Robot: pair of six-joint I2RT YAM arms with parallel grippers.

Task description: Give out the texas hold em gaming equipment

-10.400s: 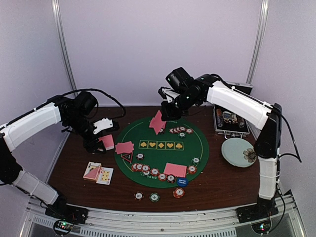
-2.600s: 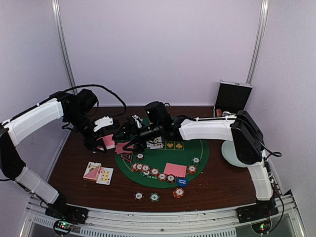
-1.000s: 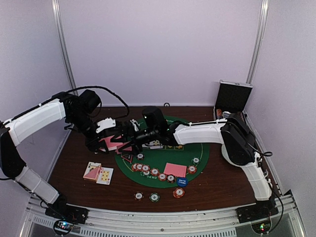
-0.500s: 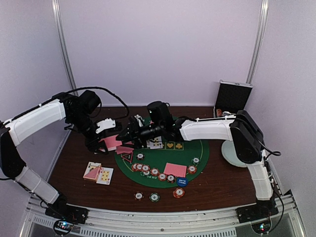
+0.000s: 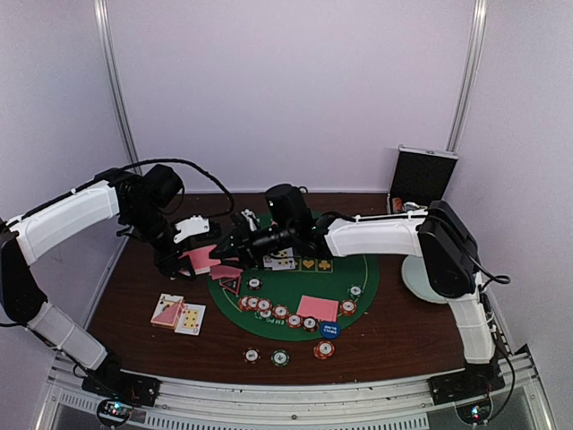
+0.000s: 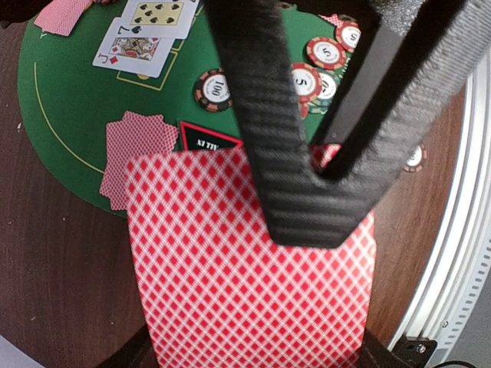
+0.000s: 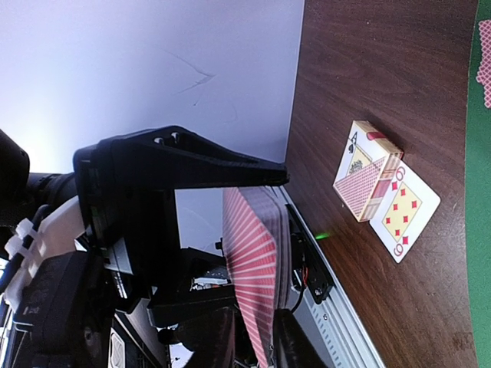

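1. My left pincer (image 6: 314,218) is clamped on a stack of red-backed cards (image 6: 230,291). One black finger (image 6: 268,138) lies across the diamond-patterned back.
2. The stack hangs over the dark wood of the table (image 5: 403,331), just left of the round green mat (image 5: 360,267). It is well above the other cards lying there.
3. My right pincer (image 5: 231,247) reaches leftward over the far-left part of the mat and ends at the stack, on its right. This pincer is slightly open, with the edge of the stack between its fingers. I cannot tell whether it is closing, or whether it touches the cards.
4. From my right wrist the stack appears close ahead and almost edge-on. Beyond it, a small heap of face-up cards (image 7: 383,192) lies on the wood, near and left of the mat.
5. On the mat's left edge lies a fan of red-backed cards (image 6: 138,149). Farther in are a jack of diamonds (image 6: 134,52) and a seven of spades (image 6: 163,14), both face up.
6. A row of striped chips (image 5: 269,309) follows the mat's near rim. To its right lie a pair of red-backed cards (image 5: 317,307) and the blue dealer disc (image 5: 329,329).
7. Three loose chips (image 5: 280,357) sit on the wood, nearer than the mat.
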